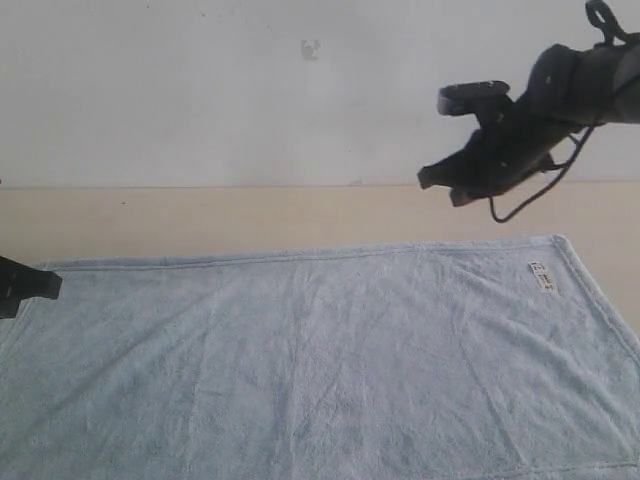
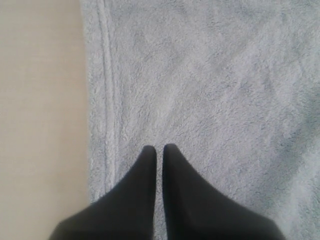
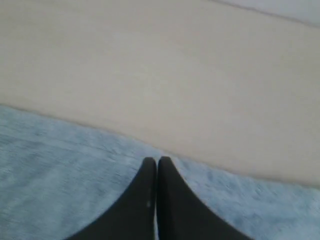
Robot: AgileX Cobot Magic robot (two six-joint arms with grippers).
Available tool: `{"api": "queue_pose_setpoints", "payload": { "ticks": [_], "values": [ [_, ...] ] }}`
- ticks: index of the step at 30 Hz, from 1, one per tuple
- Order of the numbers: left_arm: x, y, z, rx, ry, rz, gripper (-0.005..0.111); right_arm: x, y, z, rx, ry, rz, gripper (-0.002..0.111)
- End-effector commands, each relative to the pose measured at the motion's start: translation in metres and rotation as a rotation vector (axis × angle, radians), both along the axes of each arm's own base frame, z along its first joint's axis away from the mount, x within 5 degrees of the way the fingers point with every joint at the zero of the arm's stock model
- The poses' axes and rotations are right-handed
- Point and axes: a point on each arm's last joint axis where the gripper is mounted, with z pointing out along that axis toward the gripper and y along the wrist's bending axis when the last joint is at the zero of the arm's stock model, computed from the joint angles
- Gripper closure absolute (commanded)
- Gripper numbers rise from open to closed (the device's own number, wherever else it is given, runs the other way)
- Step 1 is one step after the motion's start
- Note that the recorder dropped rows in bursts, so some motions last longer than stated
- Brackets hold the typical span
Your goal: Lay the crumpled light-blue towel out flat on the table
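The light-blue towel [image 1: 320, 370] lies spread flat over the beige table [image 1: 200, 220], its white label [image 1: 541, 277] near the far right corner. My left gripper [image 1: 30, 285] sits low at the towel's left edge; in the left wrist view the left gripper [image 2: 160, 149] is shut with nothing between its fingers, over the towel [image 2: 210, 90] beside its hem. My right gripper [image 1: 440, 185] hangs raised in the air above the table's far right. Seen from the right wrist, this gripper [image 3: 157, 161] is shut and empty, over the towel's [image 3: 60, 175] far edge.
A pale wall [image 1: 200, 80] rises behind the table. Bare table [image 3: 165, 90] runs beyond the towel's far edge, and a strip of table [image 2: 40, 125] shows beside its left hem. A black cable [image 1: 530, 200] dangles under the right arm.
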Motion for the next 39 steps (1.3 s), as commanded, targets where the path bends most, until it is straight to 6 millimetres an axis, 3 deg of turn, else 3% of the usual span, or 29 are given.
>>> {"api": "queue_pose_setpoints", "payload": {
  "ticks": [1, 8, 12, 33, 39],
  "values": [
    [0.002, -0.002, 0.002, -0.019, -0.018, 0.010, 0.103, -0.003, -0.047, -0.013, -0.043, 0.021, -0.104, 0.108],
    [0.003, -0.003, 0.002, -0.033, -0.027, 0.022, 0.103, -0.001, -0.093, -0.031, -0.096, 0.048, -0.172, 0.108],
    [0.003, -0.003, 0.002, -0.033, -0.031, 0.021, 0.103, 0.000, -0.108, -0.047, -0.104, 0.079, -0.207, 0.108],
    [0.004, -0.003, 0.003, -0.034, -0.038, 0.021, 0.103, 0.007, -0.110, -0.087, -0.131, 0.086, -0.204, 0.108],
    [0.004, -0.003, 0.003, -0.034, -0.038, 0.021, 0.103, 0.005, -0.132, -0.087, -0.148, 0.089, -0.283, 0.108]
  ]
}}
